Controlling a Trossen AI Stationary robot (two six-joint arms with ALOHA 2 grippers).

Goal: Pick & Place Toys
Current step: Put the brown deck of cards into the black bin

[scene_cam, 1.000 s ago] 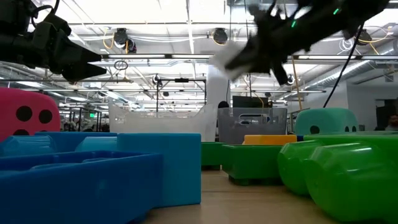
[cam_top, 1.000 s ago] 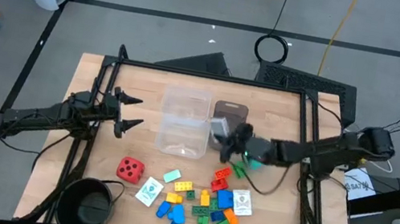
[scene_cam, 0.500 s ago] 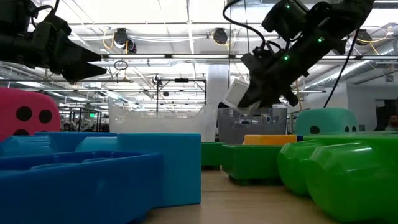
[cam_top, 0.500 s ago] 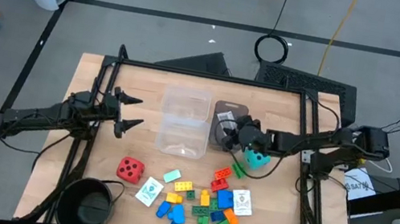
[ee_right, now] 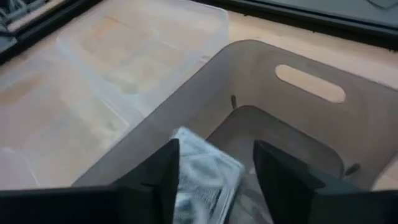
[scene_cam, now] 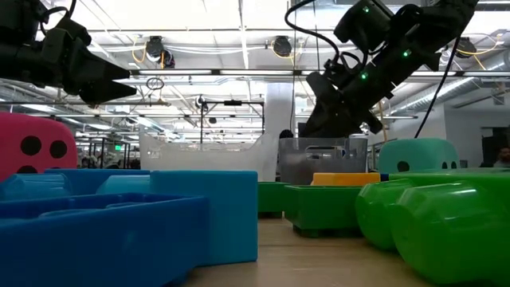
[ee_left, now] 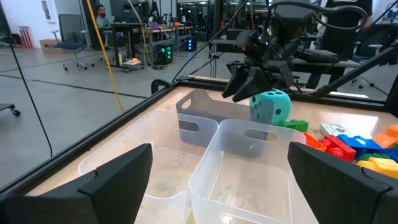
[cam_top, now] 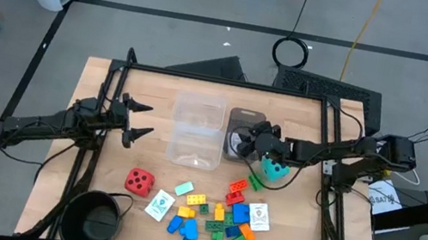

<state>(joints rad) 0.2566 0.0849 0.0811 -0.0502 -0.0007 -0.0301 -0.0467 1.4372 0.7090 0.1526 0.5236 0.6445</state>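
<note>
My right gripper (cam_top: 245, 141) hangs open over the grey tray (cam_top: 243, 114), fingers tipped down into it. A white green-printed card (ee_right: 205, 171) lies inside the tray below the gap between the fingers, apart from them. The teal die (cam_top: 277, 171) stands on the table just right of the tray, under the right arm. The red die (cam_top: 139, 181), several small bricks (cam_top: 219, 217) and two more cards (cam_top: 158, 205) lie toward the near edge. My left gripper (cam_top: 142, 121) waits open and empty left of the clear tubs (cam_top: 197, 130).
Two clear tubs stand side by side at the table's middle, with the grey tray against their right side. A round black bowl (cam_top: 95, 220) sits at the near left corner. A black frame rail (cam_top: 229, 82) runs around the table top.
My right gripper has carried the white card toward the table's far side, over the grey tray, and tipped downward. It has let go of the card, which has dropped into the tray.
</note>
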